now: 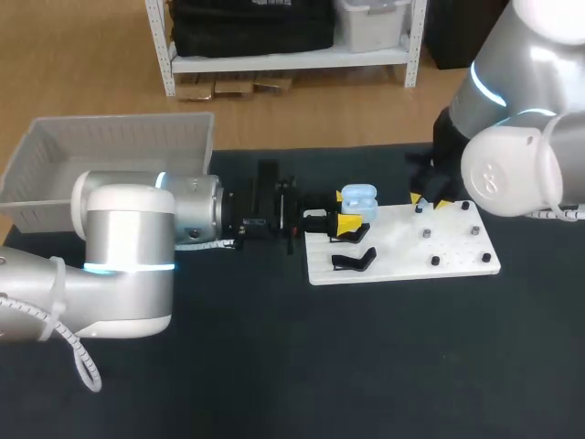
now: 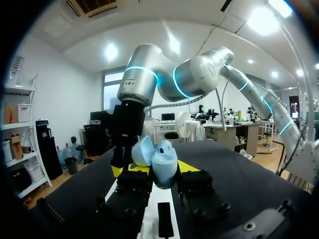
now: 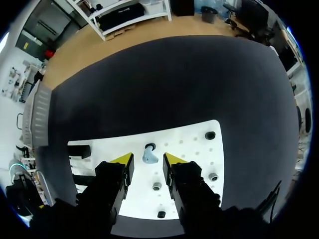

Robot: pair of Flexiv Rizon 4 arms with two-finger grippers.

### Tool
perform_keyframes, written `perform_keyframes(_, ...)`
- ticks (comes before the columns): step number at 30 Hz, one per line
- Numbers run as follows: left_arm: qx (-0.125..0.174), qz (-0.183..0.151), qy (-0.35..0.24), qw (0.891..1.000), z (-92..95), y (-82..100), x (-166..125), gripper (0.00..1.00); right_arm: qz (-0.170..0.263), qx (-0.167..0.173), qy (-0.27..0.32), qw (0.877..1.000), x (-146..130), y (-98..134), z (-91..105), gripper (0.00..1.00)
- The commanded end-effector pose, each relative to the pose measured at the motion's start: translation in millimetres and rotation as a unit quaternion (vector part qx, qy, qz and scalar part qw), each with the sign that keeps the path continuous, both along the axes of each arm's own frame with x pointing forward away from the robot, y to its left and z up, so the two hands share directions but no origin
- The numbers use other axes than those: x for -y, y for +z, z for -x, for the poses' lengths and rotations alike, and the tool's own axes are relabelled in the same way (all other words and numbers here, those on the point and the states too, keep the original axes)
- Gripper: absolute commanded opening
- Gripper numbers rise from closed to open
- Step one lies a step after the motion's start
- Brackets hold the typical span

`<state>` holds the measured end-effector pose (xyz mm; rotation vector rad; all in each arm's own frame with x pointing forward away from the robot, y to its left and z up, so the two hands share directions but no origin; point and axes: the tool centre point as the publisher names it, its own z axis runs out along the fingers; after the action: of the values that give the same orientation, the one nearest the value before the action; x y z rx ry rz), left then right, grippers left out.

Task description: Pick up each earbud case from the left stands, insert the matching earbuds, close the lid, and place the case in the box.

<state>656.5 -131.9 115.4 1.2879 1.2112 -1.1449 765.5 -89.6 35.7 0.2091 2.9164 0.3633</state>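
Your left end effector is closed on the sides of the pale blue earbud case, lid open, at the left end of the white board; your right end effector stands open astride an earbud on that board. Both items look light, hard and slick: grip the earbud's body gently, and keep clear of the case hinge.

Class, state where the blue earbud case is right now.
In the head view the earbud case, lid open, sits between the left gripper's fingers at the left end of the white board.
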Motion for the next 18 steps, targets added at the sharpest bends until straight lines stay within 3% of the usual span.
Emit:
perform_keyframes(1,0.002,0.002,0.001,1.000,0.4,-1.3,0.0,0.00,-0.003,-0.001,-0.001,1.000,1.1,-2.0,-2.2,0.35)
perform_keyframes(18,0.002,0.002,0.001,1.000,0.4,-1.3,0.0,0.00,-0.006,-0.005,-0.006,1.000,0.4,-4.1,-1.0,0.28)
